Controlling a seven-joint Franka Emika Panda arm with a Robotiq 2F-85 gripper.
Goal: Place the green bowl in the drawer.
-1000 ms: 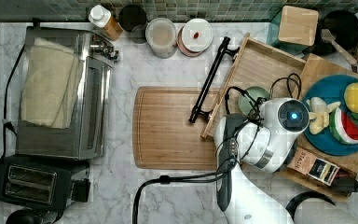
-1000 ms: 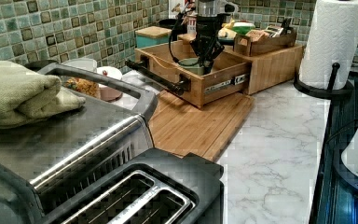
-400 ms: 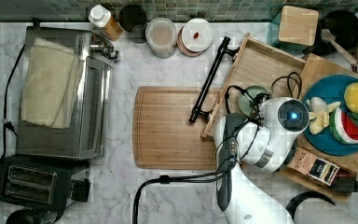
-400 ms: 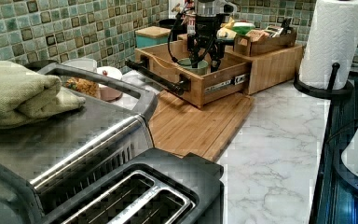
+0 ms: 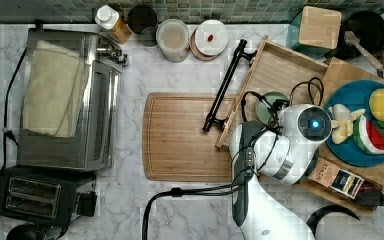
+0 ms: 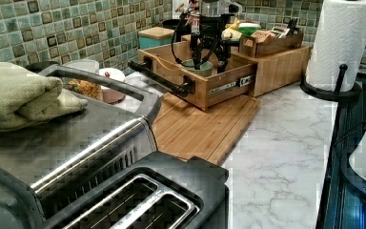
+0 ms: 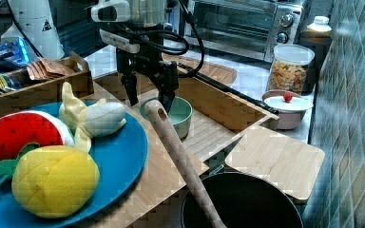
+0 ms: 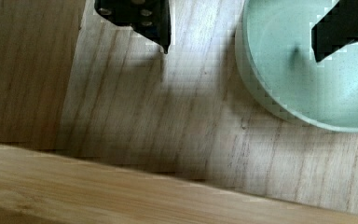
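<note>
Bowl first: we are seeing the green bowl (image 7: 171, 115) sitting upright on the wooden floor of the drawer (image 5: 280, 70), and we are seeing nothing else in that drawer. In the top view the bowl (image 5: 270, 104) is lying about midway between the drawer's handle side and the raised board carrying the blue plate (image 5: 352, 150), partly under the arm's white wrist. The drawer's black bar handle (image 5: 225, 85) is running along its front edge, beside the grooved cutting board (image 5: 185, 137) that is lying flat on the marble.

We are finding the gripper (image 7: 148, 97) hanging just above the drawer floor with its fingers spread wide apart and clasping nothing. In the right view one finger (image 7: 168, 90) is dipping at the bowl's rim while the other is standing outside the bowl over bare wood. The wrist view is agreeing: one black fingertip (image 8: 342, 28) is hovering over the bowl's (image 8: 303, 70) pale inside, the other over the drawer's planks (image 8: 168, 130), with a clear gap around the rim between them.

In the left view the gripper (image 6: 208, 55) is straddling the bowl (image 6: 196, 67) inside the drawer (image 6: 219, 83). Beyond the drawer's far side, a lidded teal container (image 5: 317, 27) is standing near the tiled wall, and a toaster oven (image 5: 70, 95) is sitting well apart from the drawer, past the cutting board.
</note>
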